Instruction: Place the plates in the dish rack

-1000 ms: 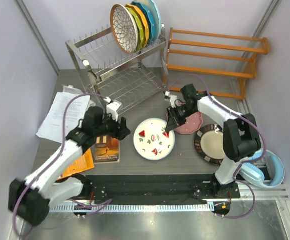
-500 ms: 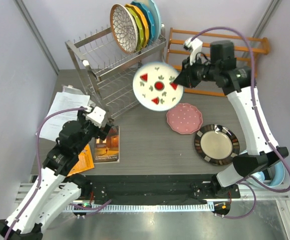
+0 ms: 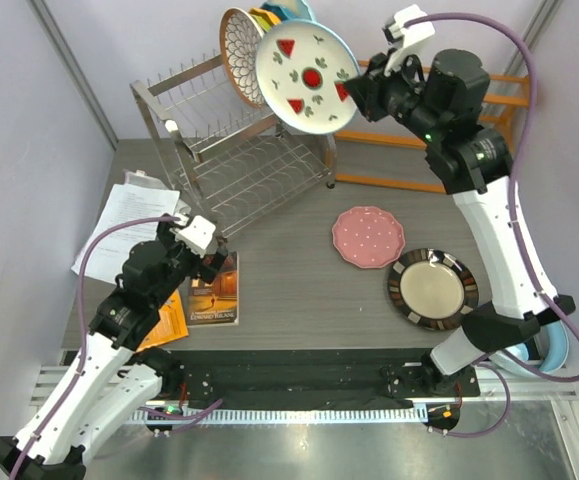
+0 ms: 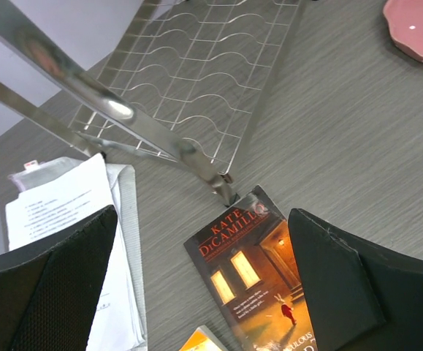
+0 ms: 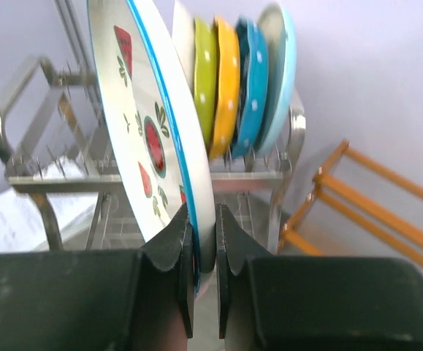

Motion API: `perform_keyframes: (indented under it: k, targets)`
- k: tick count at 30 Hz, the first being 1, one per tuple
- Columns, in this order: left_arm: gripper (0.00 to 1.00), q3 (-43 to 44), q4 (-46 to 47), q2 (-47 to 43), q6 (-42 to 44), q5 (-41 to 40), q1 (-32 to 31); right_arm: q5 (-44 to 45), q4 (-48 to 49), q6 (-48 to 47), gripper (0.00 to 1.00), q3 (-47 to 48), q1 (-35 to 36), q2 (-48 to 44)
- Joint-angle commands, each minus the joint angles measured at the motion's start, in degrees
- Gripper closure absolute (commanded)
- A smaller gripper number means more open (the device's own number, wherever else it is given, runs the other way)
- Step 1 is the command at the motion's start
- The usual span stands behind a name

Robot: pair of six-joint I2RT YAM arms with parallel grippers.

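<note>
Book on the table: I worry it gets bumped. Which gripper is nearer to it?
Left. The left gripper hovers open well above the book; the right gripper is far off, raised by the dish rack, shut on the watermelon plate.

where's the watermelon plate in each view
top external: watermelon plate upper centre, gripped by right end effector.
left wrist: not in it.
right wrist: left of centre, edge-on between the fingers.
shared landmark: rack, in all three.
</note>
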Motion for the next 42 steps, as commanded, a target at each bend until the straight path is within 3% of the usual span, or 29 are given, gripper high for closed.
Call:
perform_keyframes:
  k: [1, 5, 7, 10, 16, 42]
  targets:
    - [0.01, -0.7, 1.2, 0.6, -1.7, 3.3, 0.3, 19.7, 20.8, -2.6, 0.99, 9.4, 8.0, 2.3]
    - [0.0, -1.8, 1.9, -0.2, -2.3, 3.7, 0.3, 33.5, 29.0, -8.6, 0.99, 10.0, 15.5, 5.4]
    - [0.0, -2.2, 1.7, -0.7, -2.4, 3.5, 0.3, 43.5, 39.9, -12.5, 0.99, 5.3, 18.5, 5.7]
    - [0.0, -2.8, 1.4, -1.3, -2.5, 3.6, 0.3, 47.3, 54.5, -20.5, 0.99, -1.9, 22.7, 5.2]
    - [0.01, -3.8, 2.0, -2.1, -3.4, 3.6, 0.3, 50.8, 48.7, -18.0, 0.99, 3.2, 23.4, 9.7]
    - [0.01, -8.0, 6.1, -1.2, -4.6, 3.0, 0.3, 54.4, 41.0, -14.4, 0.99, 13.2, 25.4, 21.5]
